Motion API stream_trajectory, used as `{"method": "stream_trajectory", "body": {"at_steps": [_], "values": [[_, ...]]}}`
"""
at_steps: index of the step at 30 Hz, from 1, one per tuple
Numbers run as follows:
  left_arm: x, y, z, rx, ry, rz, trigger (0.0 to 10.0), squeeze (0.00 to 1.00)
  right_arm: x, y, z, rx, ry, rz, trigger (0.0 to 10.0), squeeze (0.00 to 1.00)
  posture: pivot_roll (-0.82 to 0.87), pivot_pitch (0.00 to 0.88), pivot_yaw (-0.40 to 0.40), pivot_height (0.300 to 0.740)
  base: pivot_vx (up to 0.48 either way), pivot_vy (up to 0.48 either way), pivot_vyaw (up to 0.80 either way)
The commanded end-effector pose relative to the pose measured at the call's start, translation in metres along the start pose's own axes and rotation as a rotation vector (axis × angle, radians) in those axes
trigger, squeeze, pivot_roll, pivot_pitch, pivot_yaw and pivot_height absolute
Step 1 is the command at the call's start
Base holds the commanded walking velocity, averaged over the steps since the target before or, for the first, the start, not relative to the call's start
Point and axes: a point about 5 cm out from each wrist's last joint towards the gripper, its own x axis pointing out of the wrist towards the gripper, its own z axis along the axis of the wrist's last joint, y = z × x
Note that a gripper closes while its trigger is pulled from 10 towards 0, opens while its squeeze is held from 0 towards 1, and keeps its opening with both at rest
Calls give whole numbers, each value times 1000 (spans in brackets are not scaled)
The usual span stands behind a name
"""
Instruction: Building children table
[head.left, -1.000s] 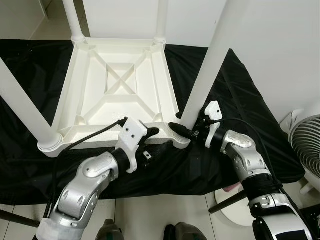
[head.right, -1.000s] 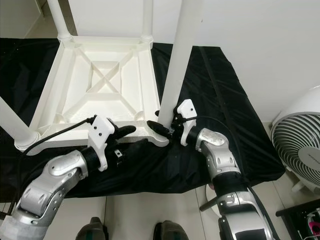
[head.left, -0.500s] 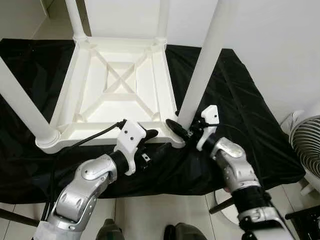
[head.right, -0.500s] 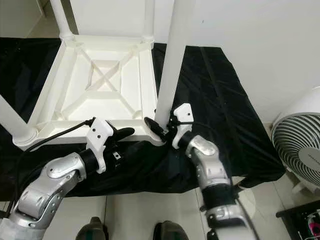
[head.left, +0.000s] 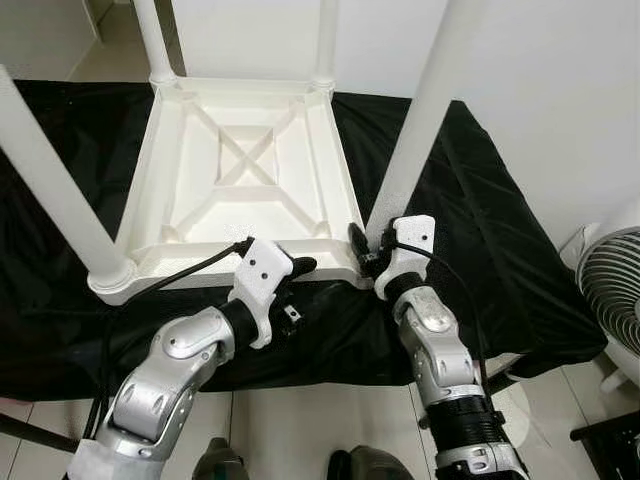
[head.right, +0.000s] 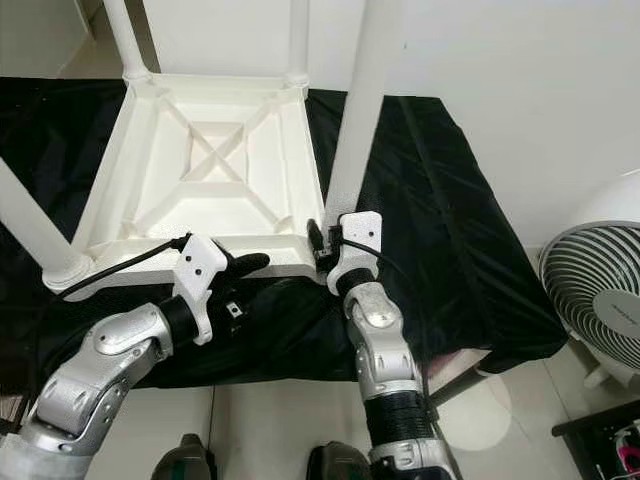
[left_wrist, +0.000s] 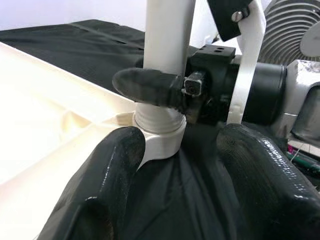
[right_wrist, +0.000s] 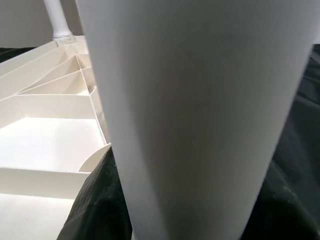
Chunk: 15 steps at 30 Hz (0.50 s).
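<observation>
Table (head.left: 250, 180), white plastic, lies upside down on a black cloth (head.left: 500, 260) before me, its ribbed underside facing up with an X brace in the middle. Four round white legs stand up from its corners: two far ones, a near left leg (head.left: 55, 190) in its socket, and the near right leg (head.left: 420, 120), which rises past the top of my head views. The cloth covers the surface under the table and hangs over the near edge. A white fan (head.left: 610, 290) stands off to my right, beside the cloth, against a white wall.

My right gripper (head.left: 368, 250) is at the foot of the near right leg, just above its corner socket (left_wrist: 157, 137). My left wrist view shows one of the right gripper's black fingers (left_wrist: 147, 87) wrapped across the front of the leg, so I am pinching that leg. My right wrist view looks straight at the side of the leg from very close.

My left gripper (head.left: 298, 272) rests at the table's near edge, close to the same corner. Its two fingers (left_wrist: 110, 170) are spread apart, one on the table's rim side and one over the cloth, with nothing between them.
</observation>
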Motion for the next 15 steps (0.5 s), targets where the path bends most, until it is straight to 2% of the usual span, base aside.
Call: {"method": "stream_trajectory", "body": {"at_steps": [1,4,5,11,15], "values": [[3,1,-1,12,7,11,10000,0,-1,0,6,19,-22,-14,0,0,17,0,-53,740,0,0,0],[3,1,-1,14,7,10,10000,0,-2,0,7,18,-24,-14,0,0,17,0,-53,740,0,0,0],[2,1,-1,14,7,11,10000,0,-2,-2,9,37,-31,9,10000,1000,16,0,-55,740,0,0,0],[1,1,-2,11,9,13,10000,0,-2,-7,15,50,-55,69,10000,1000,17,0,-54,740,0,0,0],[1,1,-3,10,11,11,10000,0,-2,-17,19,-6,-40,214,10000,1000,17,0,-52,740,0,0,0]]}}
